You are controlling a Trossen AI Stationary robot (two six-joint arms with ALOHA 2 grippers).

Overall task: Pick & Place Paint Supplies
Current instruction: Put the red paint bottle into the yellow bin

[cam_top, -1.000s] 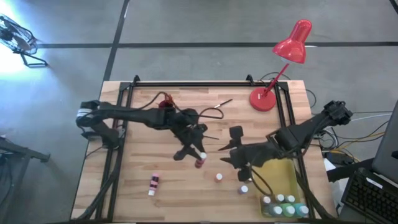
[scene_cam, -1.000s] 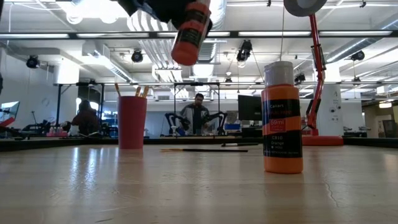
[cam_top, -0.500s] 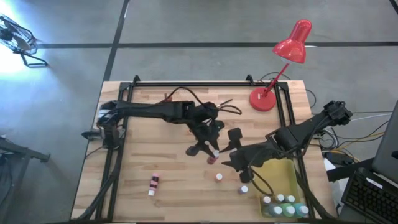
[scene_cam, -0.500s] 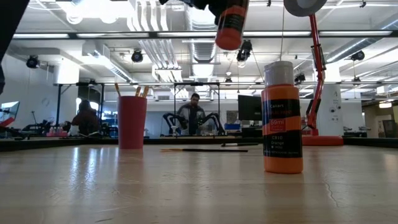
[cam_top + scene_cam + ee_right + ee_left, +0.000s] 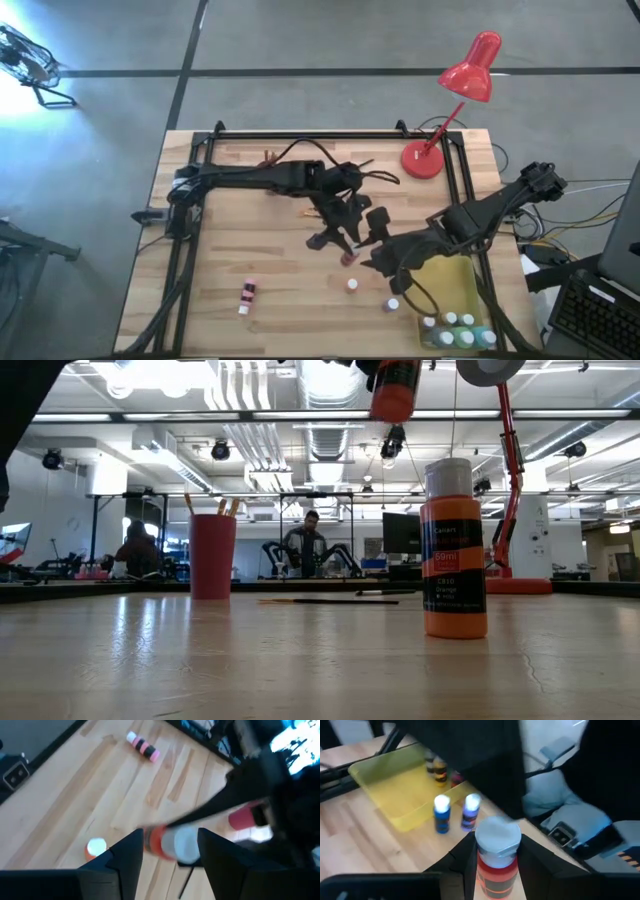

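Red bottle (image 5: 496, 855) | pinched in left gripper (image 5: 495, 870) | carried rightward since a second ago | right gripper (image 5: 165, 845) spread, bracketing bottle | handover judged imminent

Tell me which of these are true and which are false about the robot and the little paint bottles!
1. The left hand holds a red paint bottle. True.
2. The pink bottle stands upright. False: it lies on its side on the table.
3. The red lamp has fallen over. False: it stands at the table's far right corner.
4. Some bottles already sit in the yellow tray. True.
5. The right hand grips a paintbrush. False: its fingers are open around the red bottle's cap end.
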